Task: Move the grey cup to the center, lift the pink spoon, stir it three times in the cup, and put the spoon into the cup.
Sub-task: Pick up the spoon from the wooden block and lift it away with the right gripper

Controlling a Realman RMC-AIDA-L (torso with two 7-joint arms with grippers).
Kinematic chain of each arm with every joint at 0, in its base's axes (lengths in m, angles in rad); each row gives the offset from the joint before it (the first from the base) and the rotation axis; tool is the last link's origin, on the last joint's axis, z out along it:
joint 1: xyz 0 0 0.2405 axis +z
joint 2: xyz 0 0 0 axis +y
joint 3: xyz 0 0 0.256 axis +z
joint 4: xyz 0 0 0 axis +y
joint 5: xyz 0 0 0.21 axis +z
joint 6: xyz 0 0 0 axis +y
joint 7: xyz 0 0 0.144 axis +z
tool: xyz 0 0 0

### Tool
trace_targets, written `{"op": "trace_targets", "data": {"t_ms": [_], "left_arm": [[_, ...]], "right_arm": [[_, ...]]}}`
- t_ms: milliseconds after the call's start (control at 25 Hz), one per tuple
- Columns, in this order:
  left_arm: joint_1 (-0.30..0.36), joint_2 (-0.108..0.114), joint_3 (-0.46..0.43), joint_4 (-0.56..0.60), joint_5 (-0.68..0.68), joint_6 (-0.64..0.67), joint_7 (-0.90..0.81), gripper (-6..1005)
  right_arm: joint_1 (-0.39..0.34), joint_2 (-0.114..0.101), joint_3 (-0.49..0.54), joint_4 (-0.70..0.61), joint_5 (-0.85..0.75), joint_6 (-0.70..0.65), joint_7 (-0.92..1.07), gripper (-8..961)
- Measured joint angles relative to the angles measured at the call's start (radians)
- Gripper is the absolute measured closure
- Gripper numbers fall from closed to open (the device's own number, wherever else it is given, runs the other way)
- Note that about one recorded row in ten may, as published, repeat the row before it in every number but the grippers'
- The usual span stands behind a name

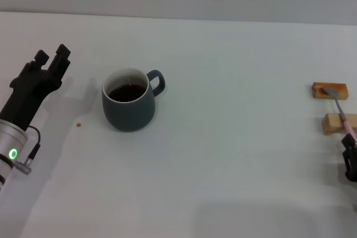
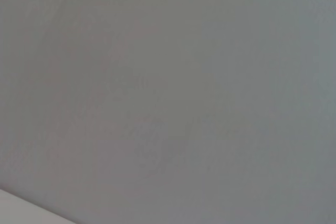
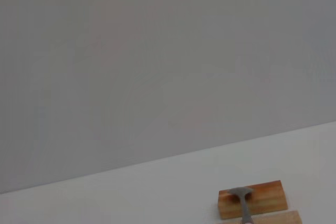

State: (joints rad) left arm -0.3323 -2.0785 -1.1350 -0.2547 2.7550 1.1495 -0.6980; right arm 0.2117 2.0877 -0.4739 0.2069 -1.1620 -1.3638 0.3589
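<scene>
The grey cup [image 1: 129, 104] stands left of the table's middle, dark liquid inside and its handle turned to the right. My left gripper [image 1: 52, 57] hovers to the left of the cup, apart from it, open and holding nothing. The pink spoon [image 1: 340, 111] lies at the far right across two wooden blocks, its grey bowl on the farther one. The right wrist view shows that spoon bowl [image 3: 241, 196] too. My right gripper [image 1: 350, 159] sits at the picture's right edge, just at the near end of the spoon's handle.
Of the two wooden blocks, the darker one [image 1: 329, 90] lies farther away and the paler one [image 1: 338, 123] nearer. The darker block [image 3: 262, 199] also appears in the right wrist view. A small brown spot [image 1: 78, 125] marks the table left of the cup.
</scene>
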Motion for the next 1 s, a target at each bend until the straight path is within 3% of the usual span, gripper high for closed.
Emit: {"op": "trace_targets", "data": {"t_ms": [1000], "left_arm": [[0.004,0.000,0.005,-0.003,0.000,-0.004,0.000,381]], "right_arm": [[0.000,-0.001,0.002,-0.002,0.001,0.003,0.000,814]]}}
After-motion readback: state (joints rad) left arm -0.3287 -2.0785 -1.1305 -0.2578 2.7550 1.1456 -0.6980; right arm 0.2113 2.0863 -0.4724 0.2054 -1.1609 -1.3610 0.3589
